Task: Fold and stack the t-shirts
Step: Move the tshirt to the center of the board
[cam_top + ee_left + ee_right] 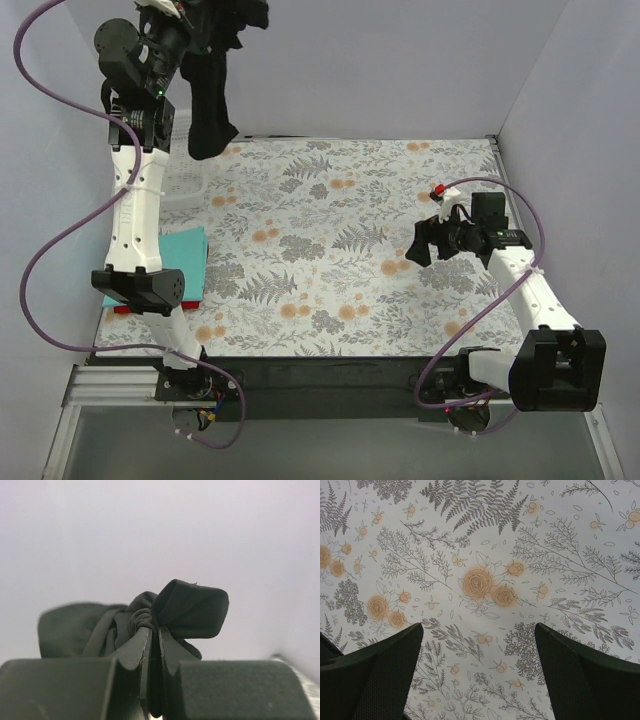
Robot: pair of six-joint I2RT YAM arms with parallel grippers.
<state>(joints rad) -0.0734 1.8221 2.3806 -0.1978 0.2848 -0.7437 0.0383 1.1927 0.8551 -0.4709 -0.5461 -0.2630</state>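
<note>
Top external: one black t-shirt (210, 110), one teal t-shirt (185, 262), one basket (192, 188).

We list: t-shirt (210, 110) hanging from left fingers (134, 652), above worktop's (330, 230) far-left corner; basket (188, 188) beneath it; folded t-shirts (185, 262) stacked before the basket, at the left edge; right fingers (380, 675) over worktop's right side.
</note>
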